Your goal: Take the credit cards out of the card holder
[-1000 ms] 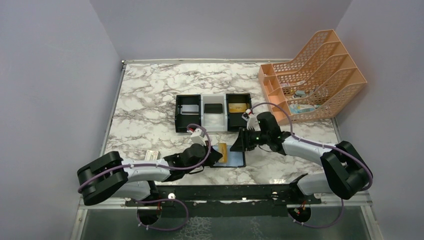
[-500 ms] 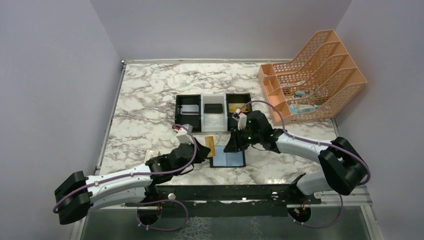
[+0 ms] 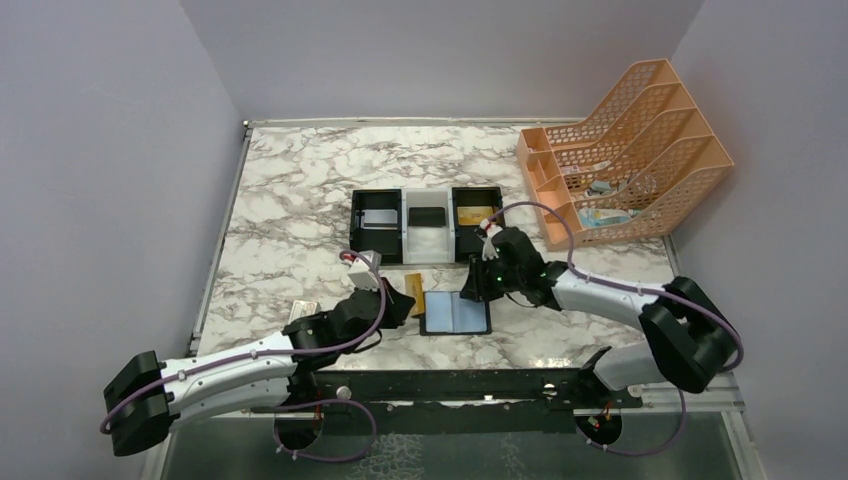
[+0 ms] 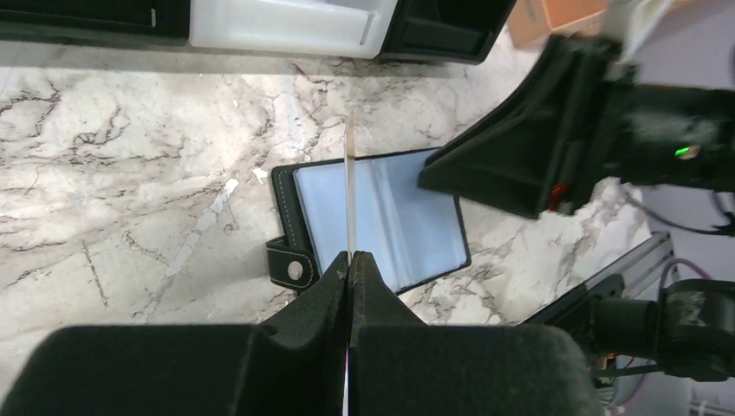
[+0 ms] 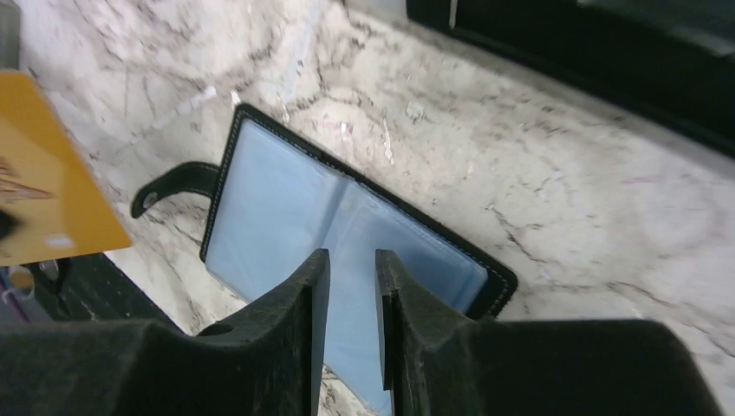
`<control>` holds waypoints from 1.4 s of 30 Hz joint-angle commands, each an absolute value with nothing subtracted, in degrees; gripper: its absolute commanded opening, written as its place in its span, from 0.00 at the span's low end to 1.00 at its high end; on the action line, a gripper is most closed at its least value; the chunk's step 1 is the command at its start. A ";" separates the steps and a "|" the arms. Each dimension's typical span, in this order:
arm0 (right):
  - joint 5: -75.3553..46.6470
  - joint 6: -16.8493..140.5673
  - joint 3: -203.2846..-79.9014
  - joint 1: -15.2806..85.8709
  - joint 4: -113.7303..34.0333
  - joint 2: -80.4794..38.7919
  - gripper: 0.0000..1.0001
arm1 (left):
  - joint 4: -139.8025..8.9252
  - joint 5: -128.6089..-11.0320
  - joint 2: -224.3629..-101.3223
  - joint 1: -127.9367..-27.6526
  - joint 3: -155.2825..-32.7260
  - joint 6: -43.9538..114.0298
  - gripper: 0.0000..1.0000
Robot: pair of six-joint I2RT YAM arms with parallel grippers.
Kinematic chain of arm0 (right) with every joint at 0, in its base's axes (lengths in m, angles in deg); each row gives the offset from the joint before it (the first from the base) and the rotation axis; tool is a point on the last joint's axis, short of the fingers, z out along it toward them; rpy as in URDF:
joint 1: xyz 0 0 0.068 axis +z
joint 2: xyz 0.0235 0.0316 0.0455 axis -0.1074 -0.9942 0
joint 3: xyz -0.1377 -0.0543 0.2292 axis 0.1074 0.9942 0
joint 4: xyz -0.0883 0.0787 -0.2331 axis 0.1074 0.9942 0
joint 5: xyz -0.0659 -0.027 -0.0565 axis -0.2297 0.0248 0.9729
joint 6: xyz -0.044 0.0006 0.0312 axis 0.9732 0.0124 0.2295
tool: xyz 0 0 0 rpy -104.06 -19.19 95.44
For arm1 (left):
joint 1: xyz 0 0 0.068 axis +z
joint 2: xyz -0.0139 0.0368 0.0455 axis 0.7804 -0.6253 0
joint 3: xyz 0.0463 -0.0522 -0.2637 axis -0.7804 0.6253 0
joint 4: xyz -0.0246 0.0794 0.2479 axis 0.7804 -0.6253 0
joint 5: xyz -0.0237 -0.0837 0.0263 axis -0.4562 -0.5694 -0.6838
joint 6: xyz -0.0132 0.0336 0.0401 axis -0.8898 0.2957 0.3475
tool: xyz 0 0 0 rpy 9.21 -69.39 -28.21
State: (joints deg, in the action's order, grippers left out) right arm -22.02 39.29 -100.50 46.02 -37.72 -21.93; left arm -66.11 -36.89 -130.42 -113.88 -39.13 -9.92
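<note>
Two fingers of my left gripper are pinched tight on the gold card, held edge-up just left of the open card holder. I should keep that pinch firm and carry the card well clear. My right gripper, jaws narrowly parted and empty, sits over the holder's fold; I cannot tell whether it touches. Both pockets look empty. Beyond, the marble table bears a three-compartment tray and a peach file rack, with lilac walls around.

Soft, even overhead light, faint shadows; close foregrounds in wrist views blur.
</note>
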 commanded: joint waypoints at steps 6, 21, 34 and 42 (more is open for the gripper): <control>-7.21 37.57 -96.12 46.24 -36.73 -3.14 0.39 | -60.74 -47.75 -137.88 -112.58 -42.17 -3.84 0.00; -27.59 33.14 -87.32 37.30 -48.53 13.21 0.71 | -38.32 -66.84 -136.03 -104.41 -33.07 -8.99 0.00; -45.32 20.67 -76.20 37.28 -79.30 13.04 0.70 | -26.85 -72.04 -130.83 -103.52 -29.46 -15.75 0.00; -52.02 16.53 -77.32 37.37 -84.36 7.81 0.62 | -18.81 -74.12 -134.37 -103.63 -28.39 -17.43 0.00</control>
